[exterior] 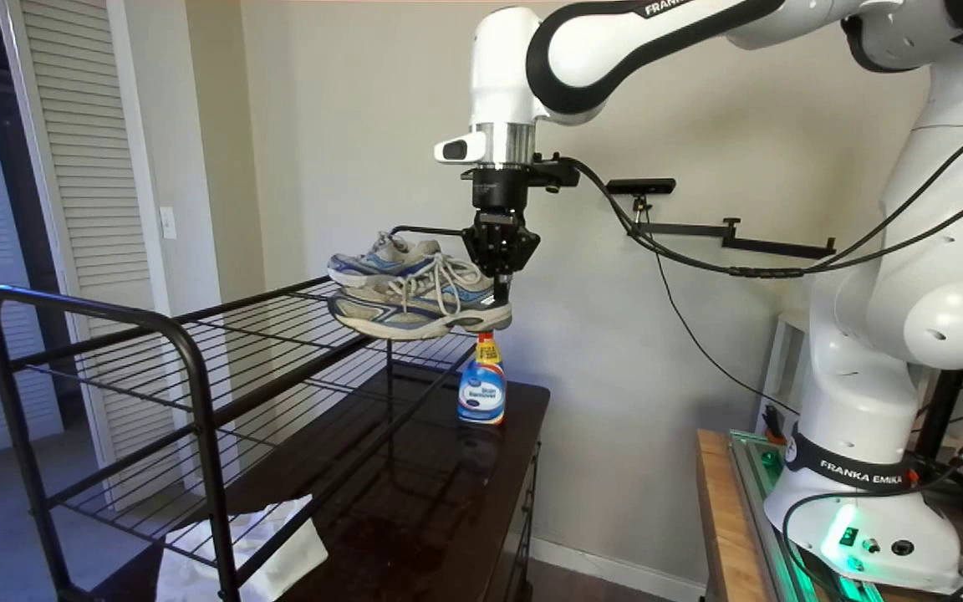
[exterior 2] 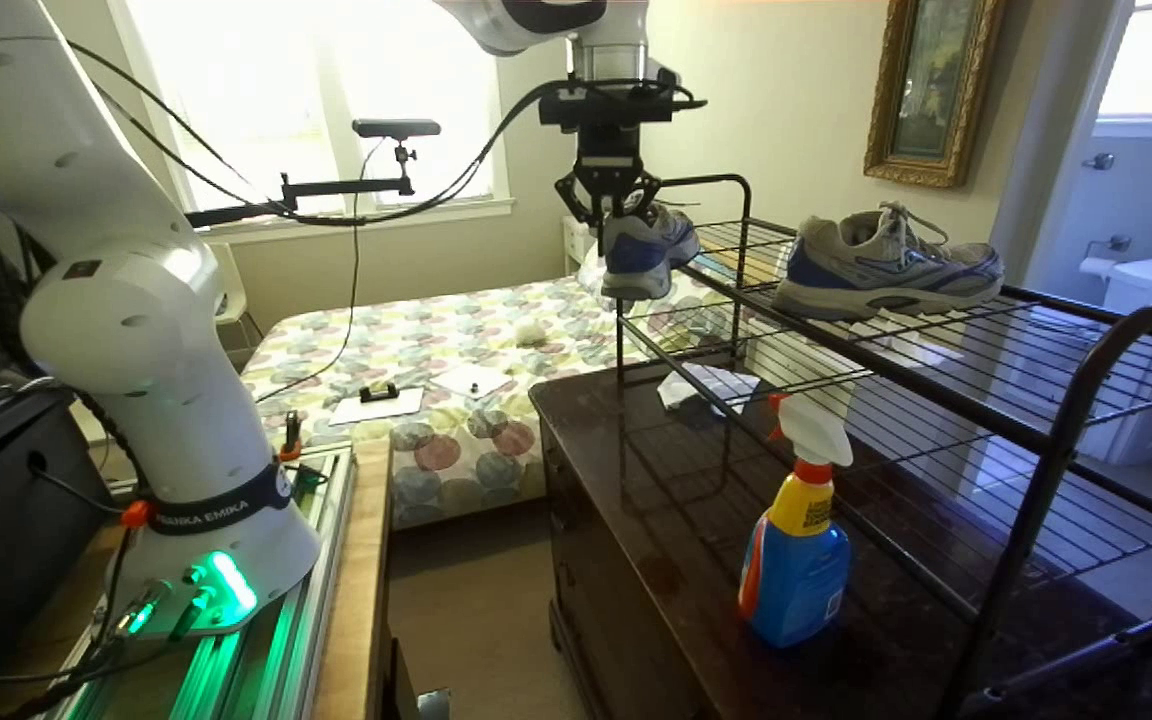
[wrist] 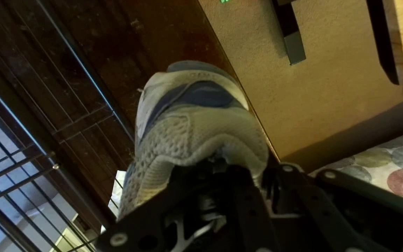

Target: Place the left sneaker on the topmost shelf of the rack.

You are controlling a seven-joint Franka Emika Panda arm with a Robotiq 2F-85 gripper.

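Note:
The left sneaker (exterior: 419,303), grey and off-white with blue trim and pale laces, is held by its heel. It also shows in an exterior view (exterior 2: 641,265) and the wrist view (wrist: 191,129). My gripper (exterior: 501,288), also in an exterior view (exterior 2: 618,225) and the wrist view (wrist: 262,175), is shut on the heel collar, one finger inside the shoe. The sneaker is level, toe towards the rack (exterior 2: 1064,440); its heel is outside the topmost shelf's (exterior: 289,378) rail. Toe contact with the shelf cannot be told. The matching sneaker (exterior 2: 891,265) sits on that shelf.
A spray bottle (exterior 2: 796,560) stands on the dark dresser (exterior 2: 636,520), beside the rack. It also shows in an exterior view (exterior: 482,386). A white cloth (exterior: 281,543) lies under the rack. A camera arm (exterior: 699,230) is behind my gripper.

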